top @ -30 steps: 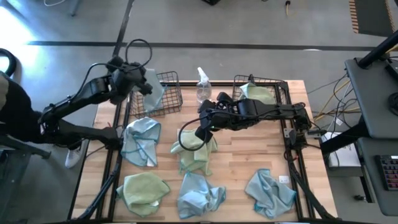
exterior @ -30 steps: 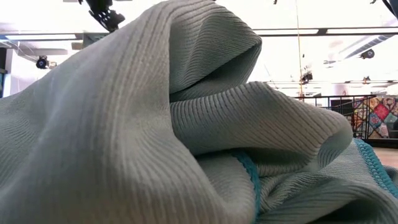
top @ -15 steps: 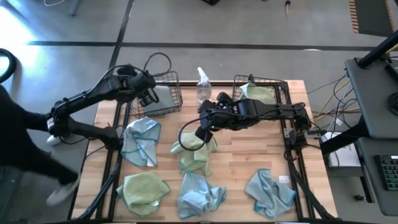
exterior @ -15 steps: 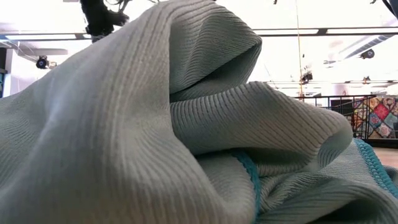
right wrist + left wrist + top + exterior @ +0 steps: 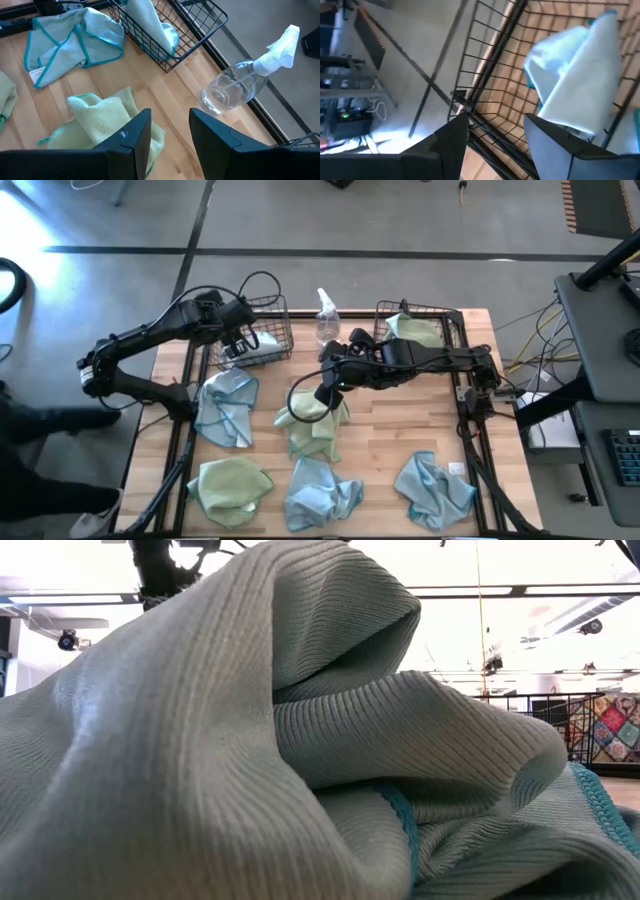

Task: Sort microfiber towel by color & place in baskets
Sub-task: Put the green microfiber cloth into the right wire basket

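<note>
**Green Cloth Waits Under the Right Gripper**

A soft light blue cloth [image 5: 252,350] is seen lying inside the black wire basket on the left [image 5: 272,308]. The left gripper [image 5: 238,337] is held over that basket, fingers partly open, with nothing in them. The right gripper [image 5: 325,392] is hung open and empty high above a crumpled pale green cloth [image 5: 312,420] in the middle of the wooden table [image 5: 390,430]. This cloth is nearest the right arm. The other black wire basket [image 5: 452,316], with a green cloth [image 5: 418,330] already in it, is found further to the right, at the back.
</note>
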Available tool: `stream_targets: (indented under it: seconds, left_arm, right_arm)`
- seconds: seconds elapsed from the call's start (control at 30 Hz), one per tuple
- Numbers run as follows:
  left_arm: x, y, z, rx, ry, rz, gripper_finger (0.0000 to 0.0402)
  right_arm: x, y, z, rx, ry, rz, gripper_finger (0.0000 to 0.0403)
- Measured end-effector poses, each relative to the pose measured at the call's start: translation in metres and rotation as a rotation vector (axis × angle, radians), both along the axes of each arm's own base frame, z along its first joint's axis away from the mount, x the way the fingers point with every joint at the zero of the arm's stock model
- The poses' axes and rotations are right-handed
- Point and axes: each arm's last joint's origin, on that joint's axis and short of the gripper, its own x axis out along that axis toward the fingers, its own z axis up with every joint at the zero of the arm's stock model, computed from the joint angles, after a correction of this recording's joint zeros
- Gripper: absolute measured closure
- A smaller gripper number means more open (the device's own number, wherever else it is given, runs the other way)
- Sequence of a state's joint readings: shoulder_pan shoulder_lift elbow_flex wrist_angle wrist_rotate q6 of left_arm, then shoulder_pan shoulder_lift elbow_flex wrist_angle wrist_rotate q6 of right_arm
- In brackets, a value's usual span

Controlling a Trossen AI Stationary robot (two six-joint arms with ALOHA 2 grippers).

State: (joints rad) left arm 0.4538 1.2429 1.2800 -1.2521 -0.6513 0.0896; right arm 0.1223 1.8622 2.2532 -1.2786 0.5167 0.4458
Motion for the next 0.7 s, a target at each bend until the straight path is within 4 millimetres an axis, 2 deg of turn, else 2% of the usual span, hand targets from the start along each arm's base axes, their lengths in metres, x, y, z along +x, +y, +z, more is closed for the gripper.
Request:
stream_targets:
  seconds: [0.13,0.23,0.5,0.7]
  left_arm:
    - [-0.007,-0.001,0.009,0.118,-0.062,0.1,0.0221]
    - [-0.016,-0.005,0.02,0.16,-0.167,0.112,0.0222]
    - [-0.049,-0.028,0.06,0.174,-0.575,0.0,0.0222]
    - [-0.071,-0.044,0.081,0.125,-0.84,-0.132,0.0222]
  right_arm:
    - [0.0,0.0,0.0,0.0,0.003,0.0,0.0273]
    - [0.0,0.0,0.0,0.0,0.003,0.0,0.0273]
    - [0.0,-0.001,0.0,-0.001,0.003,-0.002,0.0273]
    - [0.0,-0.001,0.0,-0.006,0.004,-0.002,0.0273]
